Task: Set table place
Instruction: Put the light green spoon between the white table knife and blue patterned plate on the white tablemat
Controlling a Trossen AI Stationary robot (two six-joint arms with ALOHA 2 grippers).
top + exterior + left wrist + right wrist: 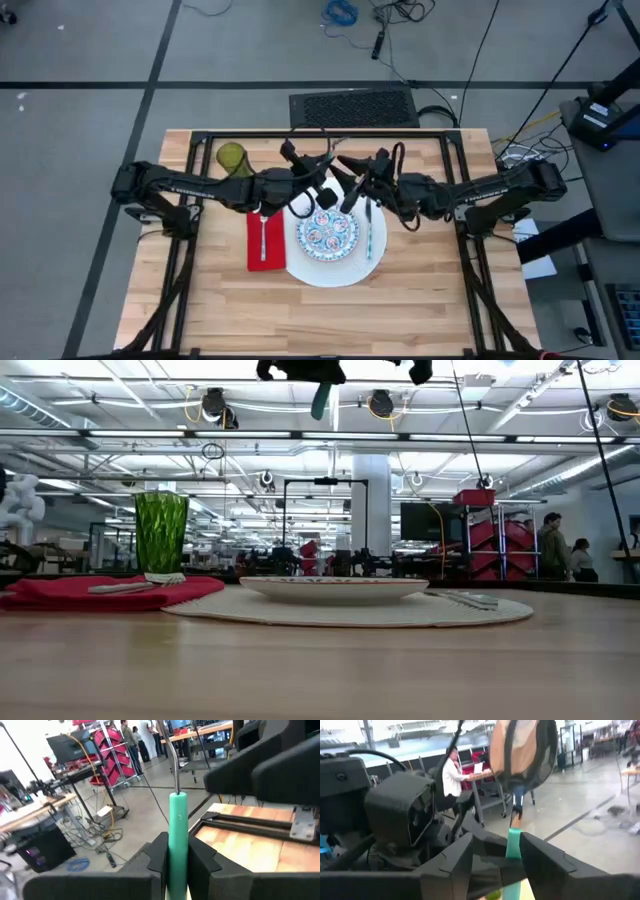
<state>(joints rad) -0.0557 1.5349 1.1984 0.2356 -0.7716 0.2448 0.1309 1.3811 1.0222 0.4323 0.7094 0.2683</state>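
**Place nearly set, spoon in mid-air between the arms**

Starting at the near side of the table (330, 320), the boards are bare. Next comes the large white placemat (345, 270) with the small blue-patterned plate (327, 231) sitting on it. The red napkin (264, 240) lies just left of them with the fork (263, 238) on top. A slim teal-handled utensil (368, 232) lies along the right edge of the white placemat. I count all of those as placed.

Above the far side of the plate, my two grippers meet off the table. The left gripper (177, 855) is pinching the handle of the teal-handled spoon (178, 830). The right gripper (497, 842) has its fingers spread on either side of that same handle.

Farthest back, the green tumbler (232, 157) stands upright near the far left corner.

In my judgement only the spoon remains to be laid down.
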